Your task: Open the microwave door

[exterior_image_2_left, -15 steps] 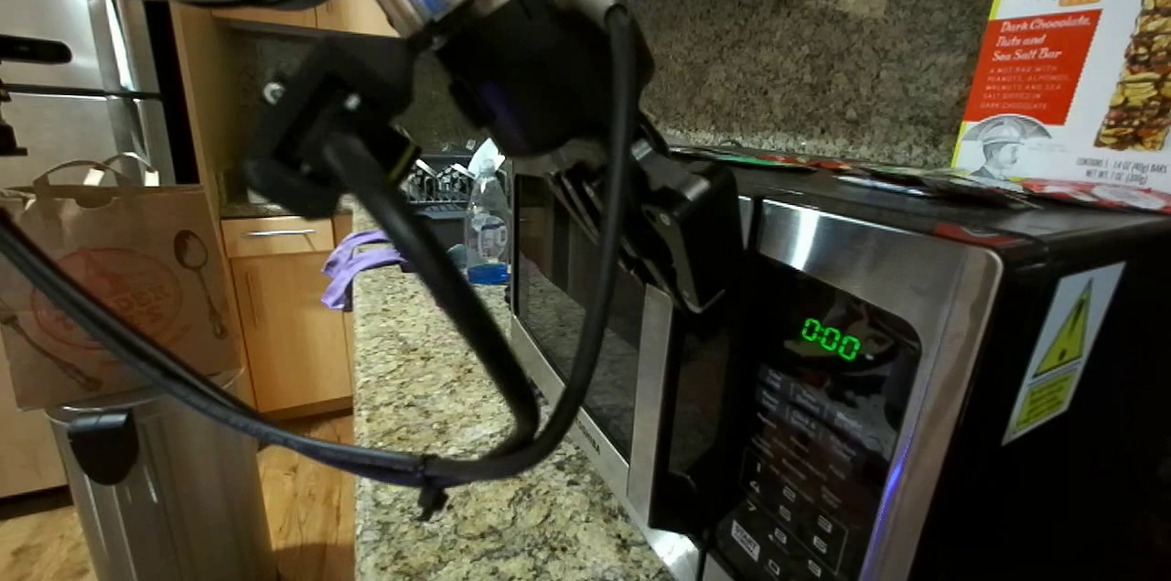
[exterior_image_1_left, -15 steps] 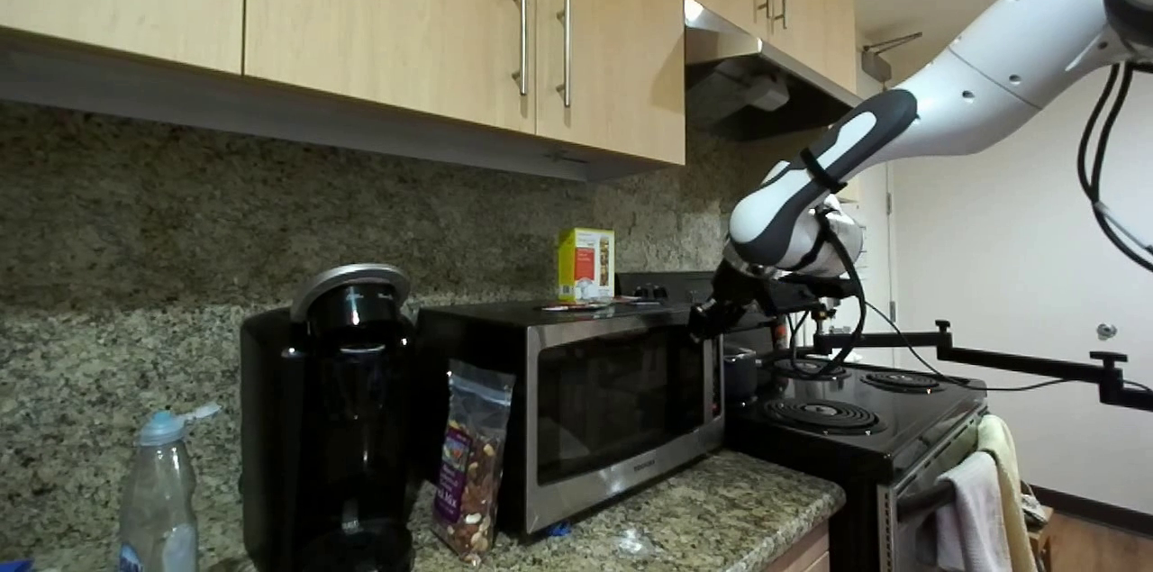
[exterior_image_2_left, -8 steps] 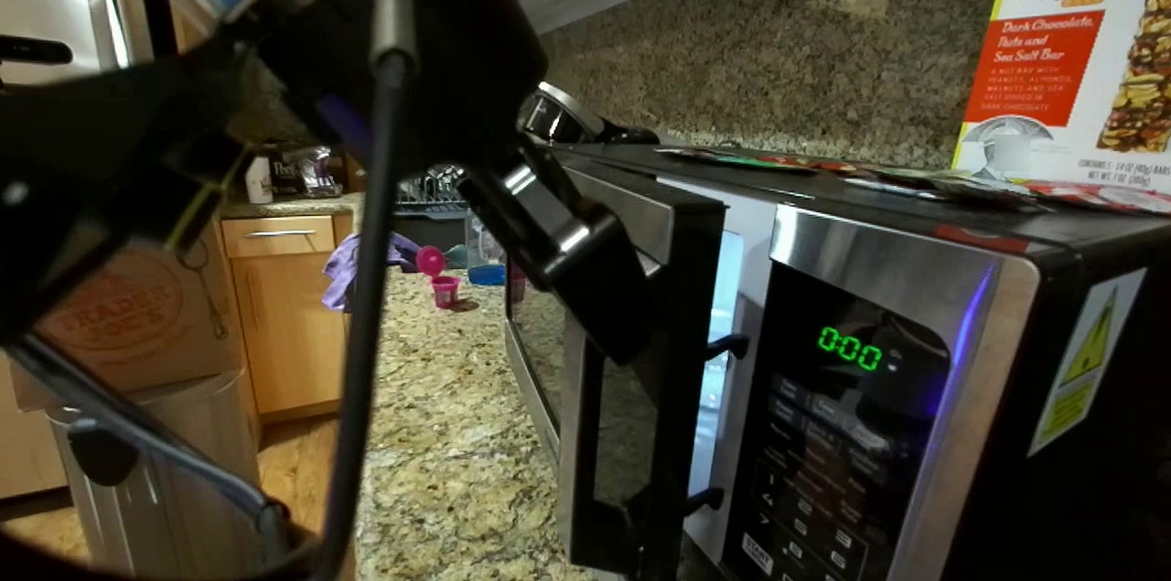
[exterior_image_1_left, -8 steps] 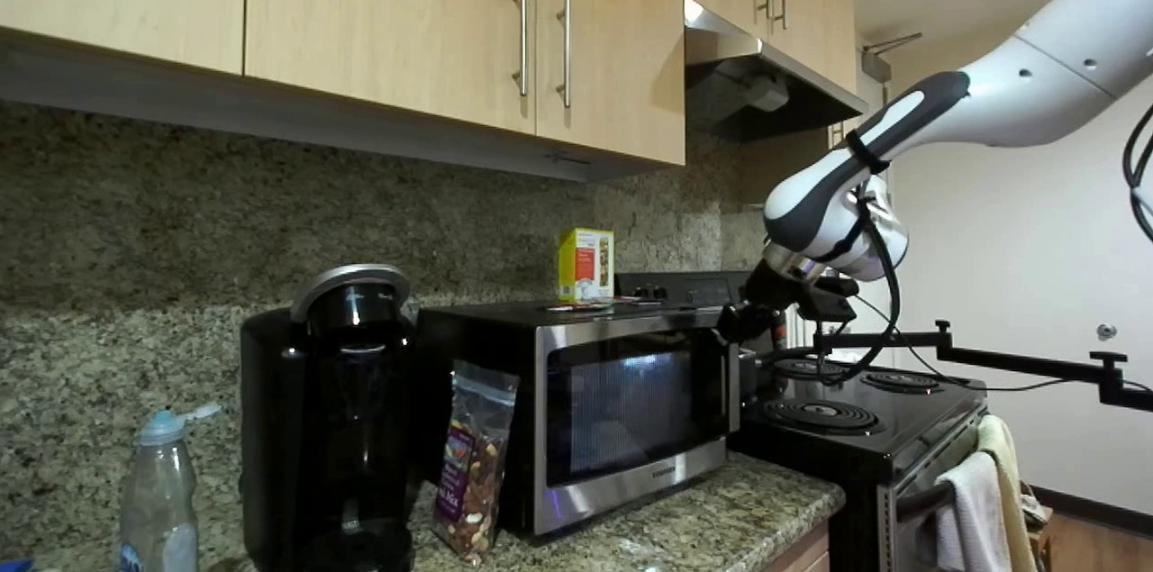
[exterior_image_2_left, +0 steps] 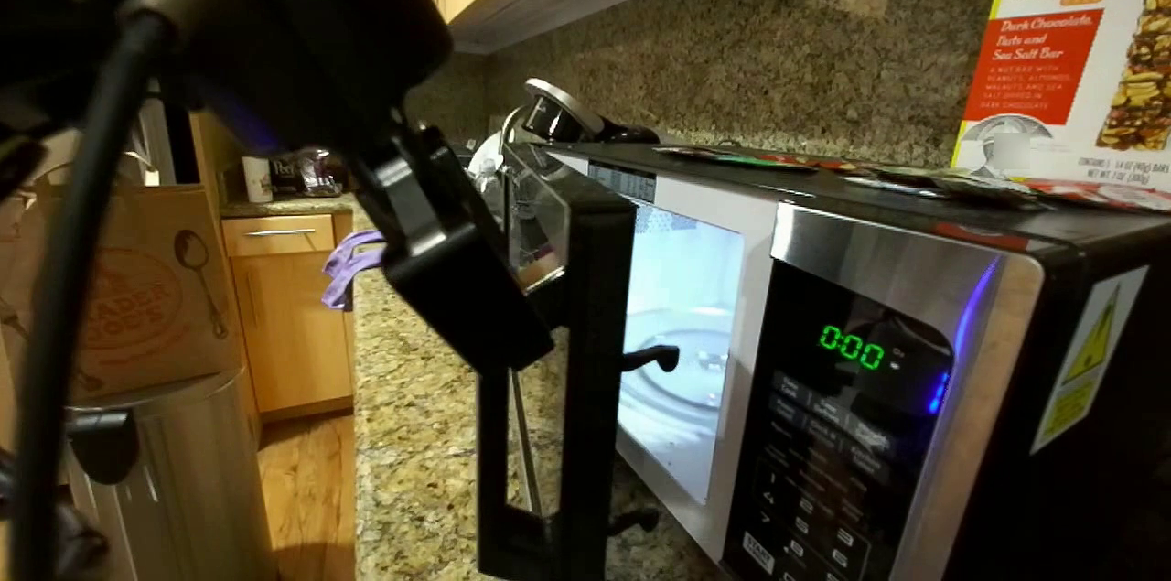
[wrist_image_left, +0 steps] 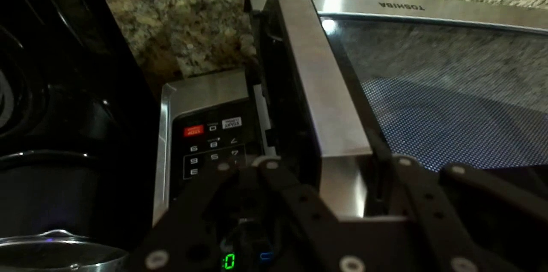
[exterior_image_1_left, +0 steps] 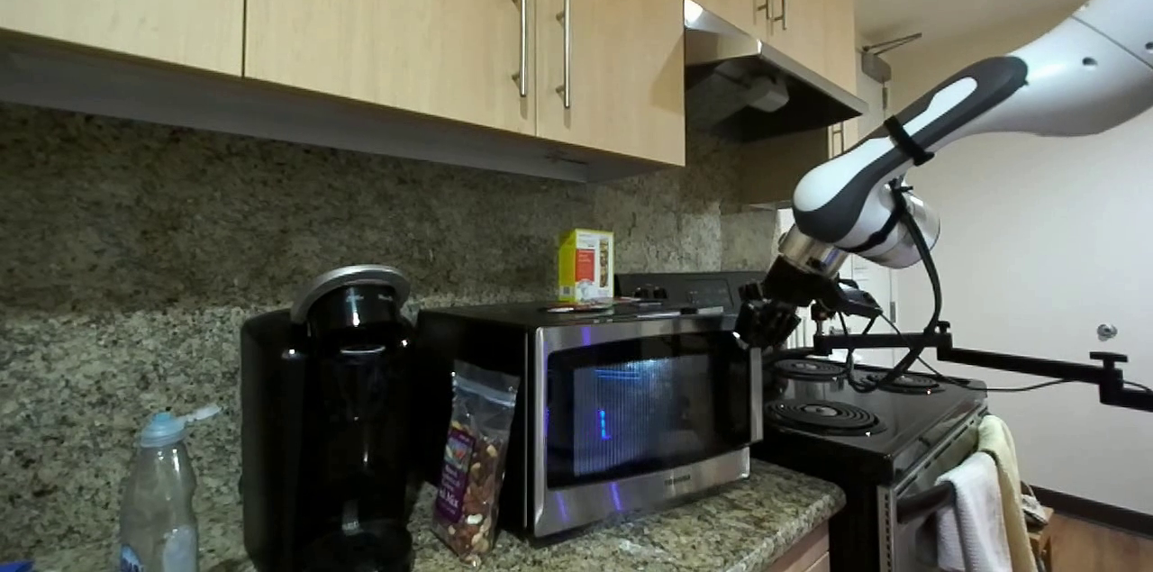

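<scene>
On the worktop (exterior_image_1_left: 703, 520), the microwave (exterior_image_2_left: 846, 316) shows its lit inside; the microwave door (exterior_image_1_left: 644, 414) is partly open, so perhaps only a wider swing is left. The hand (exterior_image_1_left: 752, 331) has 2 fingers around the door's free edge; whether they squeeze, I cannot tell. Near the hinge side, the bag of nuts (exterior_image_1_left: 470, 468) and the coffee maker (exterior_image_1_left: 329, 428) may hinder it.
</scene>
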